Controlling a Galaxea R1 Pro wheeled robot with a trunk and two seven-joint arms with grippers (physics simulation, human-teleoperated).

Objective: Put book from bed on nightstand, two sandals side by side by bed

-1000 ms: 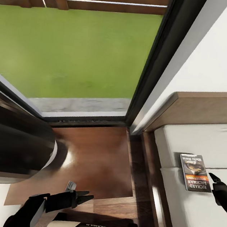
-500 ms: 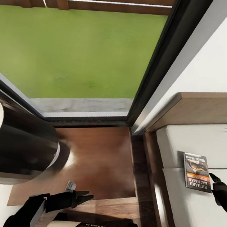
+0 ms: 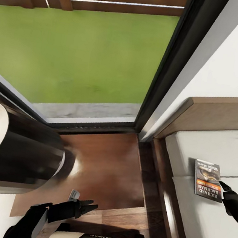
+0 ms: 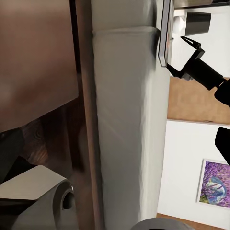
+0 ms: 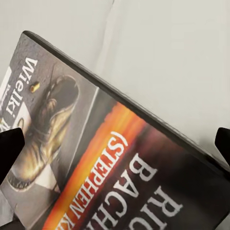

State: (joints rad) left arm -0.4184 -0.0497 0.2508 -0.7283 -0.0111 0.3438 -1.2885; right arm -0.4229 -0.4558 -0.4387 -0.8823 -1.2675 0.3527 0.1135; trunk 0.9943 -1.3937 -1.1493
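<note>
Reaching in over the mattress, the right pincer (image 3: 225, 191) sits at the near corner of the book (image 3: 208, 179), one dark fingertip touching or just above the cover's edge. In the right wrist view the two finger tips (image 5: 10, 148) stand far apart on either side of the cover, so the jaws are spread, with nothing pinched yet. The left wrist view catches the same pincer (image 4: 188, 56) from the side, poised at the thin edge of the book (image 4: 164, 33).

The step in hand looks like the pick-up of the book, the first half of the job. The next move calls for getting one finger under that thin edge, or sliding the book toward the mattress border, then closing and lifting before heading for a nightstand.

The book is a slim paperback: a worn boot on a grey cover, an orange band, white lettering with "RICHARD" legible. It lies flat on the pale mattress of the bed (image 3: 209, 231), near the side rail and close to the wooden headboard (image 3: 218, 116).

Further out, the left pincer (image 3: 83, 207) hangs low over the wood-plank floor (image 3: 105, 162) with its fingers parted and empty. Beyond that, the black-framed window (image 3: 176, 66) shows grass and a slatted fence.
</note>
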